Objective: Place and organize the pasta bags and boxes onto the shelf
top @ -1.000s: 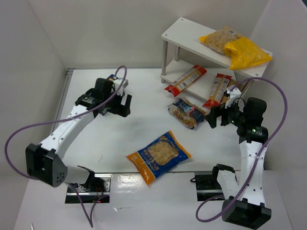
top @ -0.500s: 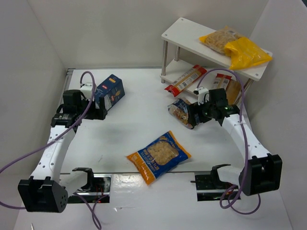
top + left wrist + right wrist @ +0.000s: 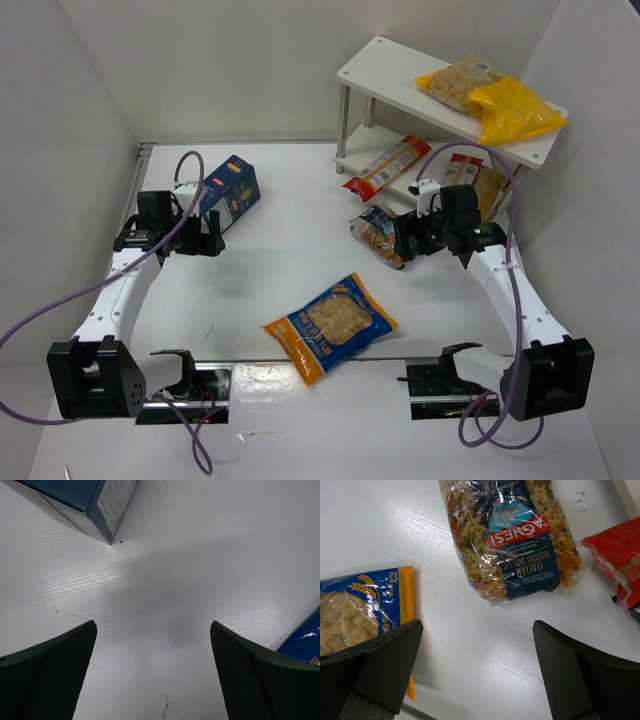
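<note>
Left gripper [image 3: 152, 625] spread wide, empty, over bare table [image 3: 300, 230], blue box [image 3: 232, 188] corner just ahead. Right gripper [image 3: 477, 624] spread, empty, between clear bag [image 3: 515, 535] and orange-blue bag [image 3: 330, 325]. Shelf [image 3: 370, 68]: two yellow bags [image 3: 510, 112] on top, two red spaghetti bags [image 3: 388, 167] below, one partly hidden by right arm [image 3: 505, 285].

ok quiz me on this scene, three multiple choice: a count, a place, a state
1. How many bags lie on the shelf's top board? A) one B) two C) four
2. Where is the dark blue box? A) on the table by the left gripper B) top board C) lower board
3. The right gripper is: A) shut on a bag B) open, empty C) out of view
1 B, two yellow bags lie there. 2 A, it rests on the table. 3 B, fingers apart, nothing between.
</note>
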Available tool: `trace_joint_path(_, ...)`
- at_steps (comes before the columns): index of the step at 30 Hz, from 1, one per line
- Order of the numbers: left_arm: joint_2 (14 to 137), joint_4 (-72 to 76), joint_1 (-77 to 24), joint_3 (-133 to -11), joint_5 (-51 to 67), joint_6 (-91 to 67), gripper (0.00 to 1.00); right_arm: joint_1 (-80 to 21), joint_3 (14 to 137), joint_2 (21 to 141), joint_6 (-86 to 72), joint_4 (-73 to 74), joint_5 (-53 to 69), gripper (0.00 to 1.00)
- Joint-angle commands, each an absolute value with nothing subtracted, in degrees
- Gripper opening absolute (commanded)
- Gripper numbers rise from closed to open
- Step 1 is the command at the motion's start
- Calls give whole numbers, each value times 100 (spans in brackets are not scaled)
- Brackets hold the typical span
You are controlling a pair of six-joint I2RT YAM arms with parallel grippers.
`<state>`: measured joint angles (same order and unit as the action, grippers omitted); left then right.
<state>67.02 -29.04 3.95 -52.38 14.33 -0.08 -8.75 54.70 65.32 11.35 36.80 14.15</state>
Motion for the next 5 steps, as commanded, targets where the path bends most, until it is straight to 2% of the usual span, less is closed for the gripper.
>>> trace_joint_path(1,6461,-2830,422,-5396,1652,114,100,-896,5599,6363,1072,3480,1415,100)
trace_joint_path(5,6162,-2830,422,-5335,1600,167,100,-896,5599,6425,1177,3612,1538,100)
